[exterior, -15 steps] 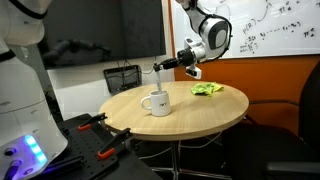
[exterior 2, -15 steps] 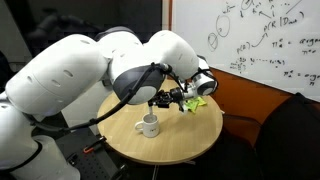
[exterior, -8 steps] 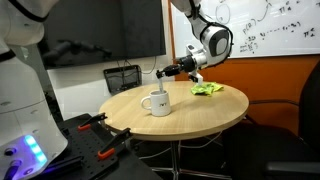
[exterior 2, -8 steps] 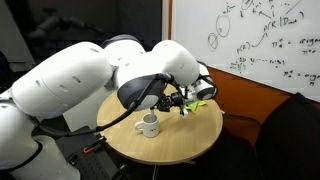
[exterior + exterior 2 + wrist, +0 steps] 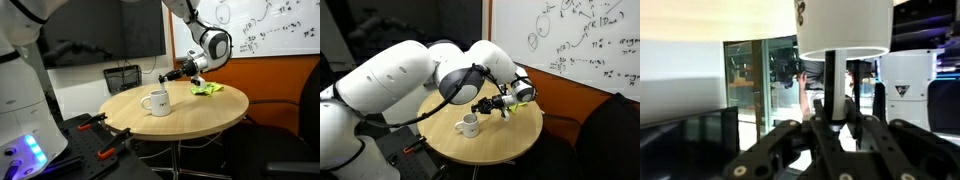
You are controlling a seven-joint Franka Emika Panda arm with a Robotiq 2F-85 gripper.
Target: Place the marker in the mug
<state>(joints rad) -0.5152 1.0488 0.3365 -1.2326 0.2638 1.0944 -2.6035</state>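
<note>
One white ceramic mug (image 5: pixel 155 102) with a side handle, one thin pale marker (image 5: pixel 830 85), one black two-fingered gripper (image 5: pixel 170 72), one crumpled green cloth (image 5: pixel 207 89), all on or above one round wooden table (image 5: pixel 200 118). Behind, one whiteboard (image 5: pixel 270 25) covered in scribbles and one black wire basket (image 5: pixel 122 77). Mug upright near the table's middle in both exterior views, handle out to one side, a small dark mark on its wall. Cloth lying well apart from the mug, toward the whiteboard side of the tabletop. Marker pinched at its near end between the two fingers (image 5: pixel 788 136), drawn in on it with only the stick between them. Rest of the marker hanging down from the fingertips. In wrist view, running from the gripper up to the rim of the mug, shown upside down at the top of that picture. In an exterior view, only a short stub beyond the gripper, reaching down through the mug's opening, past the rim and inside. Slim, straight and mostly pale along the visible length; colour of its far end too small to tell.
</note>
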